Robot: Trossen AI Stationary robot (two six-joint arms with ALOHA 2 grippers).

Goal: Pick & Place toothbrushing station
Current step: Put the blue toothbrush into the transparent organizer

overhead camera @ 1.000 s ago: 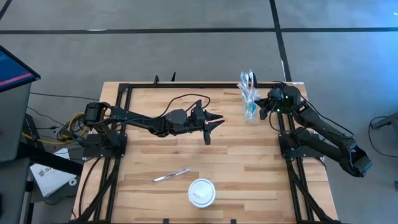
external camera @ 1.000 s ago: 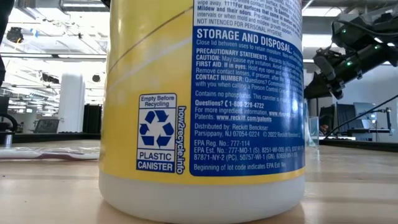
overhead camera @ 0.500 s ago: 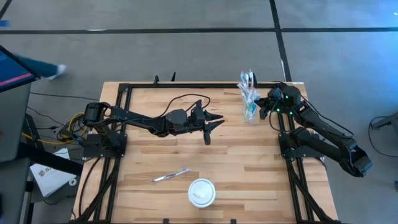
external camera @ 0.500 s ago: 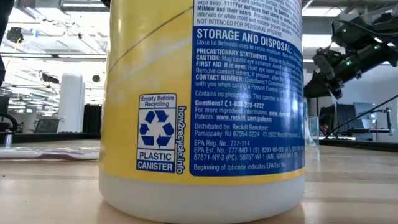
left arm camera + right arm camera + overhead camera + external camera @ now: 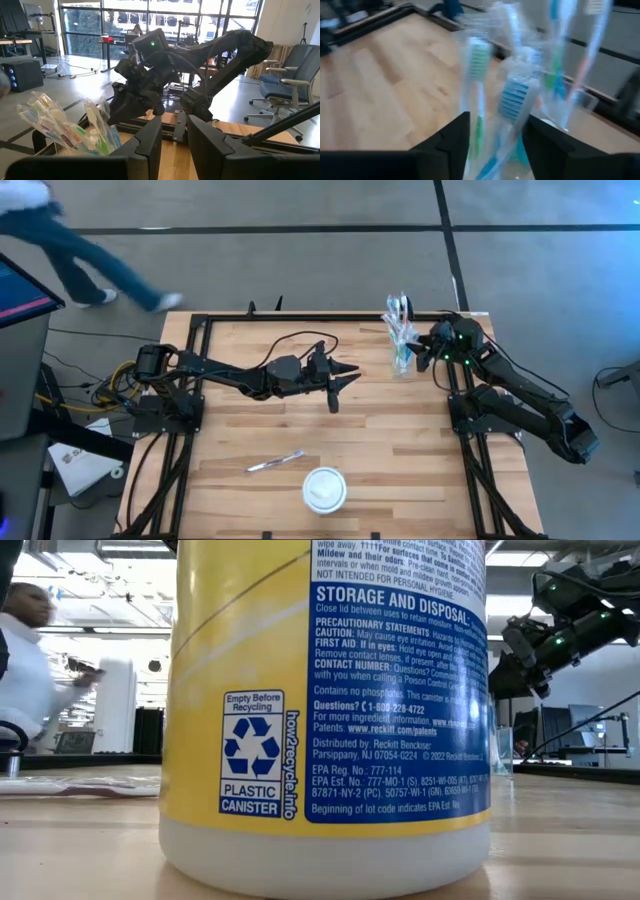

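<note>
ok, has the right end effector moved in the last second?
No. In the high view the right end effector sits beside the tumbler of toothbrushes, at the same spot against the table's frame as a second ago.

Toothbrushes [image 5: 399, 330] stand in a tumbler [image 5: 403, 363] at the tabletop's [image 5: 240, 425] far right, the right pincer [image 5: 424, 356] just beside; one toothbrush [image 5: 275, 462] and a canister [image 5: 324, 489] lie near the front.

overhead, canister-blocked low [image 5: 325, 710], two wrist close-ups

Both grippers open — left gripper [image 5: 343, 377] mid-table, right gripper [image 5: 424, 355] far right.
</note>
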